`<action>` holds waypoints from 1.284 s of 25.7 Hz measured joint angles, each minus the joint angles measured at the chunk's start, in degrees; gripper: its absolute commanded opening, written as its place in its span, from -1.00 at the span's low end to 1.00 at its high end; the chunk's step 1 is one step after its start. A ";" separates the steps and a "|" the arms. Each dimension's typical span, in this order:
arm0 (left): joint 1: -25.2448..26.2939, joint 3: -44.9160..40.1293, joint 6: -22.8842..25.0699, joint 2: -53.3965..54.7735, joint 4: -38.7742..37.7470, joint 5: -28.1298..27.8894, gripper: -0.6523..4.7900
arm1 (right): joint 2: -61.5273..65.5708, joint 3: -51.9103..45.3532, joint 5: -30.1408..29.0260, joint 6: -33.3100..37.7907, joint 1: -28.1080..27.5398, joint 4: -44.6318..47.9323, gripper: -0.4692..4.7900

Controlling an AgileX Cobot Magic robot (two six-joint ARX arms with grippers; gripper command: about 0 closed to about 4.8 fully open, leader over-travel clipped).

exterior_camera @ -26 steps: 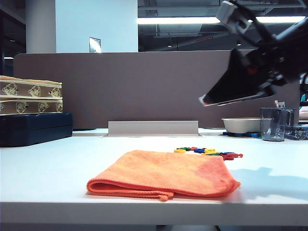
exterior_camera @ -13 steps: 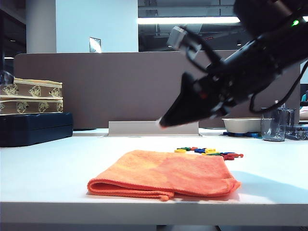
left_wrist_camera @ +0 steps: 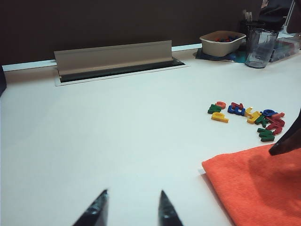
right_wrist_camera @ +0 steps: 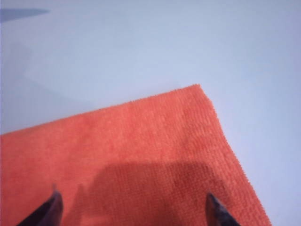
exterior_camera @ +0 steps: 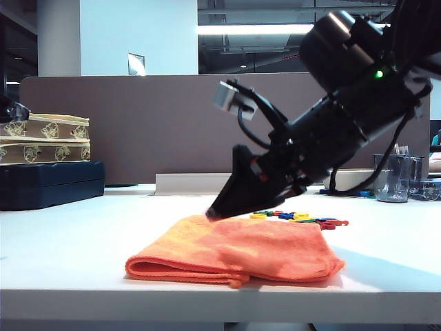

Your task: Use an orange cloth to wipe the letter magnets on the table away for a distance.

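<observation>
In the right wrist view, only the two fingertips (right_wrist_camera: 52, 207) of the right gripper (right_wrist_camera: 134, 209) show; the rest lies beyond the frame edge, as does most of the orange cloth (right_wrist_camera: 136, 165) beneath it. In the exterior view, the right arm covers none of the letter magnets (exterior_camera: 303, 219) behind the gripper, but individual letters are too small to read. In the left wrist view, the left gripper (left_wrist_camera: 130, 209) is cut off below its tips.
</observation>
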 measured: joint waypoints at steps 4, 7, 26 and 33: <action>0.00 0.00 0.37 0.00 0.07 0.00 -0.28 | 2.40 0.02 0.00 0.00 -0.02 0.83 0.63; 0.00 0.00 1.27 0.00 0.13 0.00 -0.28 | 4.76 0.02 0.20 0.00 -0.02 0.79 0.59; 0.00 0.00 1.27 0.04 0.13 -0.48 -0.29 | 5.27 0.02 3.26 -0.07 0.00 1.46 -0.32; 0.00 0.00 1.27 0.04 0.22 -0.48 -0.32 | 6.23 0.22 3.41 -0.04 0.02 2.73 -0.66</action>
